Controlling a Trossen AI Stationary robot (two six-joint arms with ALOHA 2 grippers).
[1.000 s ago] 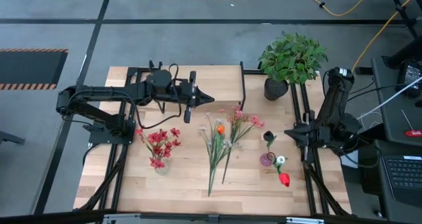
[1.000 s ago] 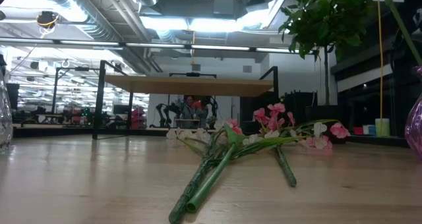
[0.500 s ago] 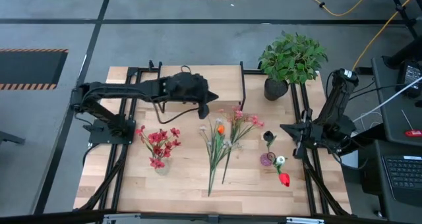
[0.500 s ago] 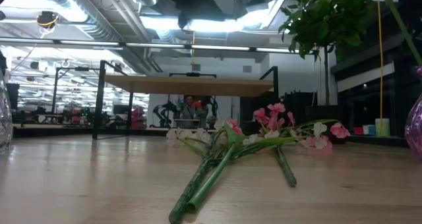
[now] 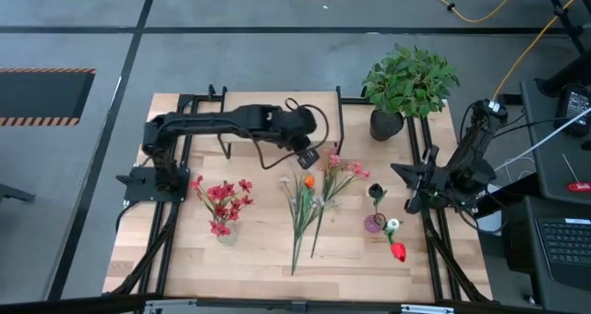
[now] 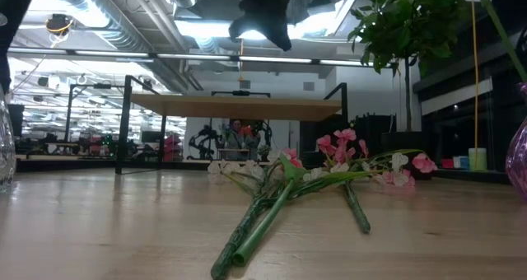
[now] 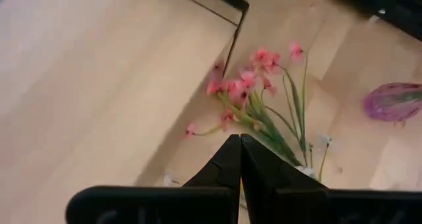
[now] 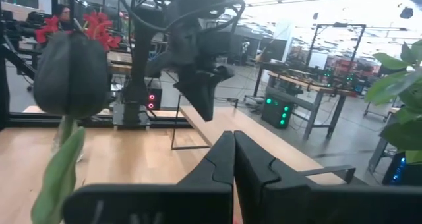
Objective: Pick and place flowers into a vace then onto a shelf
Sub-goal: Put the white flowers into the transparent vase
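Loose flowers (image 5: 309,201) lie flat on the table's middle, with pink blooms (image 7: 250,85) toward the far side and green stems (image 6: 259,222) toward the near edge. My left gripper (image 5: 307,159) hangs shut above their bloom ends, slanting down, and holds nothing; its fingertips (image 7: 239,151) meet. A purple vase (image 5: 374,223) holding a dark bloom (image 8: 69,72) stands right of the flowers. The shelf (image 5: 263,115) spans the far side of the table. My right gripper (image 5: 399,172) waits at the table's right, level, shut and empty.
A clear vase of red flowers (image 5: 222,208) stands on the table's left. A red tulip (image 5: 397,251) stands in the purple vase. A bushy plant in a black pot (image 5: 406,83) stands at the far right corner. The shelf's black legs (image 5: 340,120) rise beside my left gripper.
My left gripper has swung from above the shelf toward the table's right and near side. It has tipped from level to slanting down and now hangs over the loose flowers' blooms. It has stayed shut. The flowers have not moved.
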